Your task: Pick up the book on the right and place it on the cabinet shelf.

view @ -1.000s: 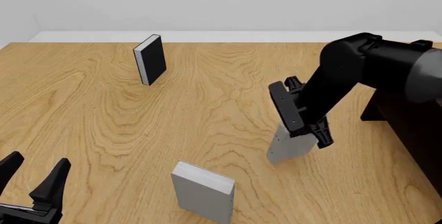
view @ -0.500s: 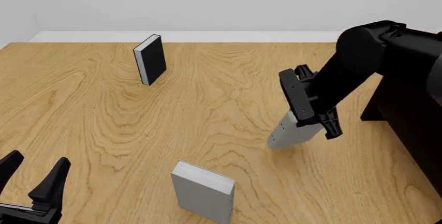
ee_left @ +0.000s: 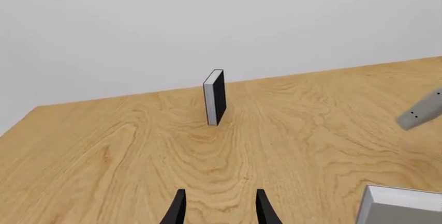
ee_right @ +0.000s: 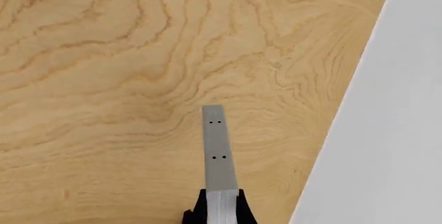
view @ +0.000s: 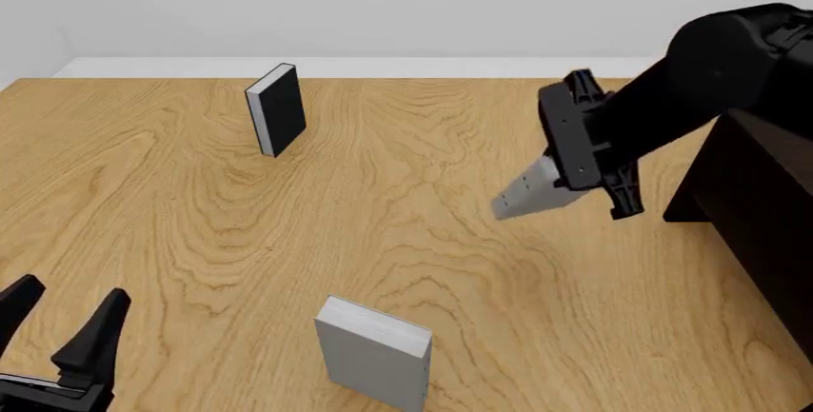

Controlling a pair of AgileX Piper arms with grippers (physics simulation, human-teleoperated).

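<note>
Pick done: right gripper (view: 595, 184) pinches the dotted grey book (view: 531, 193), airborne just beside the dark cabinet (view: 763, 212); shelving remains

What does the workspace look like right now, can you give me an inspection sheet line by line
Surface: wooden table, wood grain visible.
Job's things: book held tilted above the table; cabinet shelf at right edge.
Clutter: black-covered book standing far left; plain grey book standing near front.
Grippers: right gripper shut on the book; left gripper open, holding nothing.
Cables: nothing seen.
Surroundings: plain pale wall behind.
</note>
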